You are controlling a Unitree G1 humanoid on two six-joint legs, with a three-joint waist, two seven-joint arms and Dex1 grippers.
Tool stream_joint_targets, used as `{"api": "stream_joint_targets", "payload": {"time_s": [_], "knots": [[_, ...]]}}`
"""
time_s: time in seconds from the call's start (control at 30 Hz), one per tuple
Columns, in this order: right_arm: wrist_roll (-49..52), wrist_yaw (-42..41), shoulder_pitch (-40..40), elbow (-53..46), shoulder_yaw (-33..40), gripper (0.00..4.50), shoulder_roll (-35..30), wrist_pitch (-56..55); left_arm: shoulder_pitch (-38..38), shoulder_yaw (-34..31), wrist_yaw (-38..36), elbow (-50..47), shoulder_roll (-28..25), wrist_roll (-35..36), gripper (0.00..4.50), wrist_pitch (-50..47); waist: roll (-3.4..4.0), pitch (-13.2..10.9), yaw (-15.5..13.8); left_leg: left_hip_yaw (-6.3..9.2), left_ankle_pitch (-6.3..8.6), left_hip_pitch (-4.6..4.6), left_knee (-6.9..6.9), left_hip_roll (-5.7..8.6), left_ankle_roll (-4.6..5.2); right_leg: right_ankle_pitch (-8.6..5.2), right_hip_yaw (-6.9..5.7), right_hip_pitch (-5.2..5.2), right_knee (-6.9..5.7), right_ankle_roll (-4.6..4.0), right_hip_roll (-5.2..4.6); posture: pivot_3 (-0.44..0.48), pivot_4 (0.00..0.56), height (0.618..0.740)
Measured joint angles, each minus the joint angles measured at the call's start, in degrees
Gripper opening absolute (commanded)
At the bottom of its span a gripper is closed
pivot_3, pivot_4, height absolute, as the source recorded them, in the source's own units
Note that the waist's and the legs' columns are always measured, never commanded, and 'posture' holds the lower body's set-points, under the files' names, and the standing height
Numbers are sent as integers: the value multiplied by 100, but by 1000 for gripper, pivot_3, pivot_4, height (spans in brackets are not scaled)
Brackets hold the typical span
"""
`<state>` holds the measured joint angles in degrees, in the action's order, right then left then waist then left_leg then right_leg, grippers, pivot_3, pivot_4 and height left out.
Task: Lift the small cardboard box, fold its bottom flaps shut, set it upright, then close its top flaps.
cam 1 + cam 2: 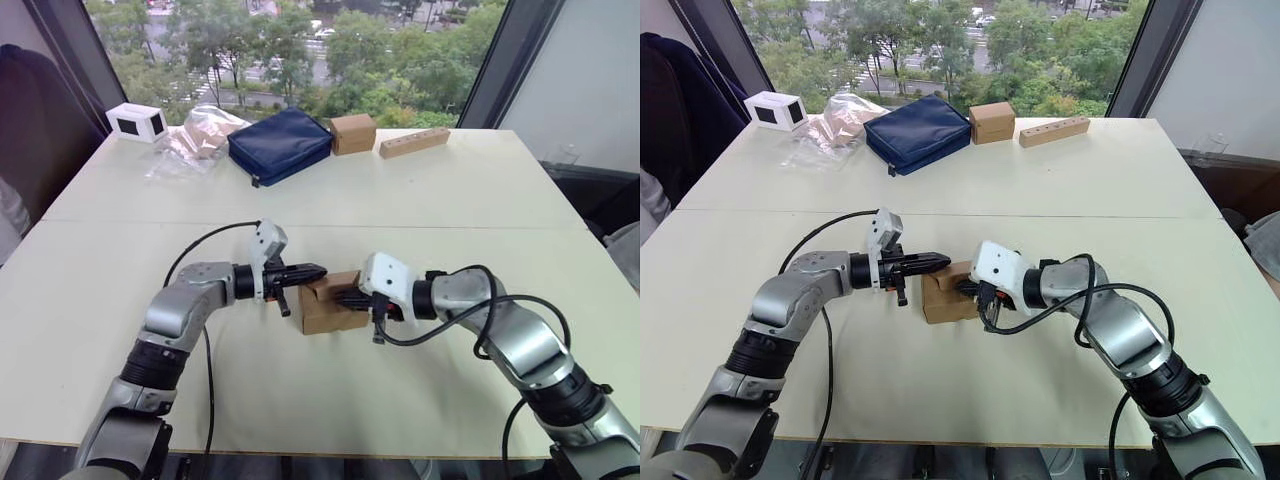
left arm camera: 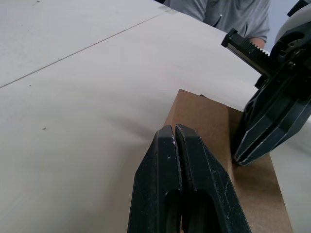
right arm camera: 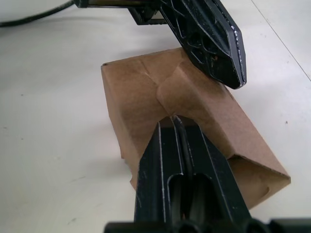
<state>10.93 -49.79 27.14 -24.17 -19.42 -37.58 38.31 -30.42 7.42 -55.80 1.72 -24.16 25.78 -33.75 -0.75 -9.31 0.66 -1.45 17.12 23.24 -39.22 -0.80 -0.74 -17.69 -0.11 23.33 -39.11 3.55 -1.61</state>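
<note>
The small cardboard box (image 1: 322, 312) rests on the white table (image 1: 450, 200) between my two arms, with folded flaps on its upper side. My left gripper (image 1: 320, 270) is shut, its tips at the box's upper left edge (image 2: 209, 121). From the right, my right gripper (image 1: 345, 297) is also shut. In the right wrist view its tips (image 3: 175, 119) press against a folded flap (image 3: 194, 97) at a notched cut-out. The left gripper's fingers (image 3: 214, 43) lie across the box's far corner there. The box's underside is hidden.
Along the table's far edge stand a white box with a black window (image 1: 136, 121), a clear plastic bag (image 1: 195, 135), a blue bag (image 1: 280, 143), a taped brown cube (image 1: 353, 132) and a wooden block (image 1: 414, 142). A person in grey (image 2: 238, 14) is beyond the table.
</note>
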Motion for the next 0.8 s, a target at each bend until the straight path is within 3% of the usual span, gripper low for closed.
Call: {"api": "stream_joint_targets", "payload": {"time_s": [0.8], "knots": [[-162, 37, 109, 89, -97, 0, 152, 47, 75, 72, -156, -265, -216, -59, 41, -51, 0, 0, 3, 0, 0, -1, 0, 0, 0, 0, 0, 0, 0, 0, 0, 0, 150, 740]]}}
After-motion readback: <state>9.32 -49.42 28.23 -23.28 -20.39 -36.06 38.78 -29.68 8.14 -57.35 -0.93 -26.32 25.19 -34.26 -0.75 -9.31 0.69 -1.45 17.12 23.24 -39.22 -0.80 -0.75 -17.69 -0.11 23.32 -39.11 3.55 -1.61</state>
